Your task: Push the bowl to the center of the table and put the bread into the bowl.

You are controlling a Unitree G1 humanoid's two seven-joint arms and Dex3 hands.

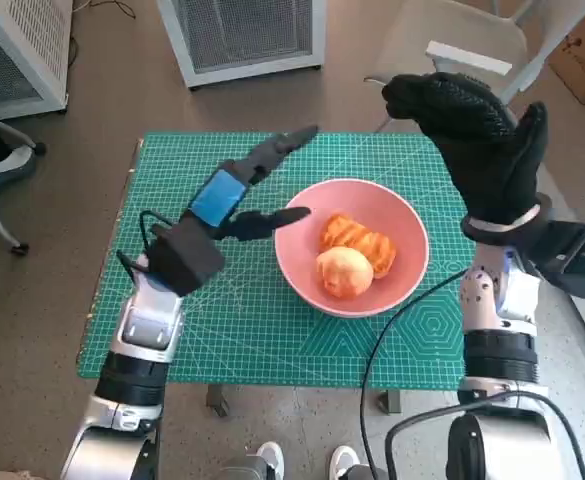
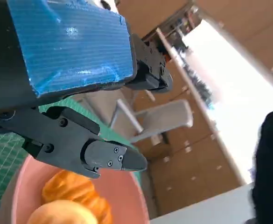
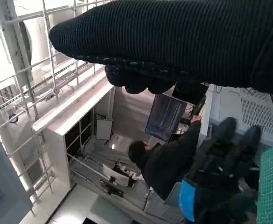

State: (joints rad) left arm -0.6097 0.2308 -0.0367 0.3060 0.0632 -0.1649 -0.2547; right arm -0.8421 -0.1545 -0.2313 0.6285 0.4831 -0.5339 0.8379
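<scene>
A pink bowl (image 1: 404, 228) sits a little right of the middle of the green cutting mat (image 1: 202, 330). Two pieces of bread lie inside it: a ridged golden one (image 1: 358, 238) and a rounder pale one (image 1: 344, 272). My left hand (image 1: 234, 192) hovers at the bowl's left rim, fingers spread and empty; one fingertip (image 1: 294, 214) is at the rim. The left wrist view shows the bowl (image 2: 127, 196) and the bread (image 2: 75, 189) just under those fingers (image 2: 120, 158). My right hand (image 1: 477, 135) is raised above the table's far right corner, fingers apart, holding nothing.
The mat covers the small table. White cabinets (image 1: 242, 35) stand beyond the far edge, and a chair (image 1: 472, 40) at the far right. Cables (image 1: 392, 330) hang over the front right edge. A person (image 3: 166, 161) sits at a monitor in the right wrist view.
</scene>
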